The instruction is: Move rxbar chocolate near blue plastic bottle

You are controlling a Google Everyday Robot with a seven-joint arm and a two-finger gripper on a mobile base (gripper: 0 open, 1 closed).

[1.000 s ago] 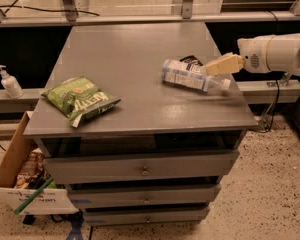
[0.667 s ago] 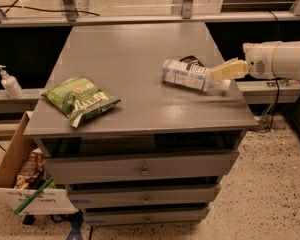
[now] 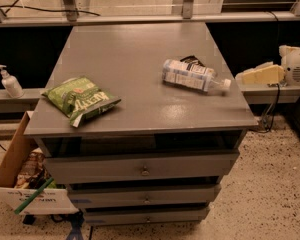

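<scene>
The blue plastic bottle [image 3: 192, 76] lies on its side on the right part of the grey cabinet top [image 3: 140, 44], cap pointing right. The rxbar chocolate [image 3: 191, 60] is a small black wrapper lying just behind the bottle, touching it and partly hidden by it. My gripper [image 3: 257, 75] is off the table's right edge, a little right of the bottle's cap, at about bottle height, holding nothing.
A green chip bag [image 3: 80, 99] lies at the front left of the top. A white pump bottle [image 3: 9, 82] stands on a ledge to the left. A cardboard box [image 3: 25, 174] with items sits on the floor at the lower left. Drawers [image 3: 142, 170] face front.
My gripper has drawn back to the right, away from the bottle and off the table's edge. The bottle and the wrapper stay in place.
</scene>
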